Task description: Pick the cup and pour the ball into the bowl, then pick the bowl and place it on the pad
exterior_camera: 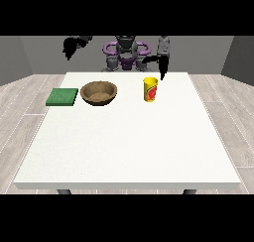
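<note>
A yellow cup with a red mark stands upright on the white table, right of centre at the far side. The ball cannot be seen. A brown wooden bowl sits to the cup's left, and a flat green pad lies left of the bowl near the table's left edge. The hand at the view's right hangs fingers down just behind and above the cup, apart from it. The hand at the view's left is raised high beyond the table's far left corner, holding nothing.
The robot's torso stands behind the table's far edge. Grey walls and wood floor surround the table.
</note>
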`<action>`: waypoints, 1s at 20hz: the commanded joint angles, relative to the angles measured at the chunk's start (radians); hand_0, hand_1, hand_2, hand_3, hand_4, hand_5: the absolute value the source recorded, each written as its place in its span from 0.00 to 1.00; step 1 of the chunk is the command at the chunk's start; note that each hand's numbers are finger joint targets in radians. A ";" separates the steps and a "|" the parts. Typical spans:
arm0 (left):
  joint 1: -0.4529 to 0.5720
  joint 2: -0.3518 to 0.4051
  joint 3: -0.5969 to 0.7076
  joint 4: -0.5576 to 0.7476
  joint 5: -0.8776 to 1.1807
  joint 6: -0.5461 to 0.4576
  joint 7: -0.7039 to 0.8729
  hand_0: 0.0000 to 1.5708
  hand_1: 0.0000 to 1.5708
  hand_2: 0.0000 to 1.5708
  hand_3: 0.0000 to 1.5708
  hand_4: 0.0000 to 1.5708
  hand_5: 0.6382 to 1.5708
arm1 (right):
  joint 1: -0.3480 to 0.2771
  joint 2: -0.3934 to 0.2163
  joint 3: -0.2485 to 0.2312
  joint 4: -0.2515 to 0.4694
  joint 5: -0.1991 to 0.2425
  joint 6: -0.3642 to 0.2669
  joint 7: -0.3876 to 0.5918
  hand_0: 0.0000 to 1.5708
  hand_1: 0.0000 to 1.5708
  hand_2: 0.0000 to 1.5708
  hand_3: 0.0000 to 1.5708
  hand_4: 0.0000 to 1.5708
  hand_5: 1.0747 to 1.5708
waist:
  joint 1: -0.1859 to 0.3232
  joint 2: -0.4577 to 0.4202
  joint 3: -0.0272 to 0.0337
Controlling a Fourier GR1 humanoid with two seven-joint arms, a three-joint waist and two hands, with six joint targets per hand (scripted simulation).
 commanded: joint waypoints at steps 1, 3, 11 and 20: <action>0.022 0.001 0.011 0.154 -0.001 -0.042 -0.155 0.00 0.00 0.00 0.00 0.16 0.90 | 0.005 -0.018 -0.045 0.060 -0.021 0.027 -0.061 0.00 0.00 0.00 0.00 0.43 0.97 | 0.004 0.012 0.0000; -0.027 -0.033 0.005 0.223 -0.033 0.007 -0.188 0.00 0.00 0.00 0.00 0.03 0.88 | -0.043 -0.067 -0.085 0.072 -0.079 0.070 -0.037 0.00 0.00 0.00 0.00 0.43 0.98 | -0.033 0.034 0.0000; -0.162 0.010 0.082 0.511 -0.005 -0.016 -0.262 0.00 0.00 0.00 0.00 0.11 0.84 | 0.012 -0.059 -0.072 0.185 -0.037 0.099 -0.108 0.00 0.00 0.00 0.00 0.42 0.98 | -0.023 -0.043 0.0001; -0.273 0.050 0.183 0.779 0.052 -0.034 -0.419 0.00 0.00 0.00 0.00 0.56 0.98 | -0.032 -0.102 -0.111 0.147 -0.103 0.124 -0.065 0.00 0.00 0.00 0.00 0.43 0.99 | -0.080 0.007 -0.0005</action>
